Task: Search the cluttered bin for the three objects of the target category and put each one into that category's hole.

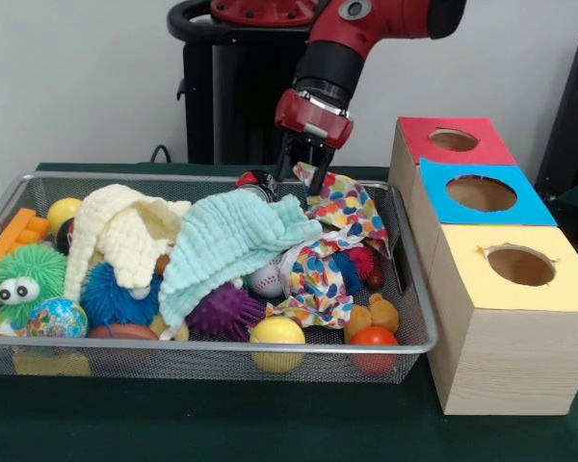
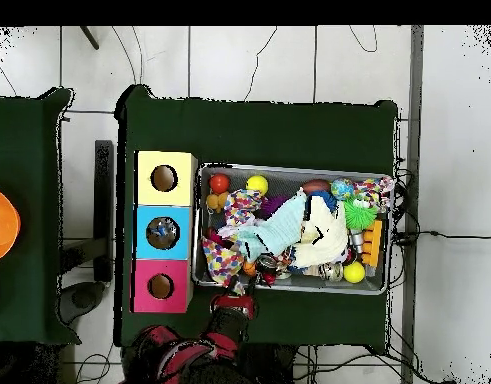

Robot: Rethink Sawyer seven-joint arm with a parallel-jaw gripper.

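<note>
The wire mesh bin (image 1: 411,289) is heaped with toys and cloths; it also shows in the overhead view (image 2: 289,290). A crushed clear bottle with a blue label shows in the blue box's hole in the overhead view. My gripper (image 1: 303,171) hangs at the bin's far rim, over the corner of a polka-dot cloth (image 1: 342,217). That corner rises up between the fingers, but the gripper is open. In the overhead view the gripper (image 2: 237,292) sits at the bin's lower left edge, by the same cloth (image 2: 224,260).
Three boxes with round holes stand beside the bin: red (image 1: 453,140), blue (image 1: 481,192), yellow (image 1: 520,265). A mint cloth (image 1: 226,241) and a cream cloth (image 1: 125,231) cover the bin's middle. Spiky balls, plain balls and an orange block (image 1: 14,236) lie around them.
</note>
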